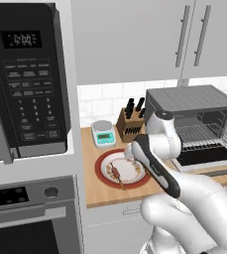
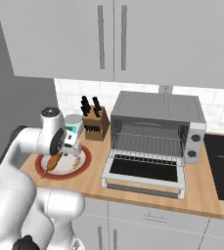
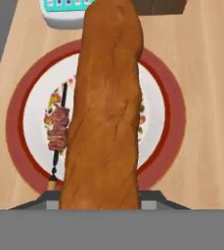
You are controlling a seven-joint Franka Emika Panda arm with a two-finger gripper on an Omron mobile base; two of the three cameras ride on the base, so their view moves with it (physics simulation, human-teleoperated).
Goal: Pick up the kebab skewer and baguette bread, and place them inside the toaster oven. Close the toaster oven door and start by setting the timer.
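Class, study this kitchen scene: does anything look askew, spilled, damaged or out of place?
Nothing spilled or damaged. The baguette bread is held in the gripper above the plate, not lying on it. The kebab skewer lies on the plate, and the toaster oven door hangs open.

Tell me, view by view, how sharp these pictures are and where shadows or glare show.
Left base view: soft, even light, no glare on the microwave. Right base view: the toaster oven casts a faint shadow on the counter. Hand view: the baguette bread looms large and slightly blurred; the kebab skewer looks soft.
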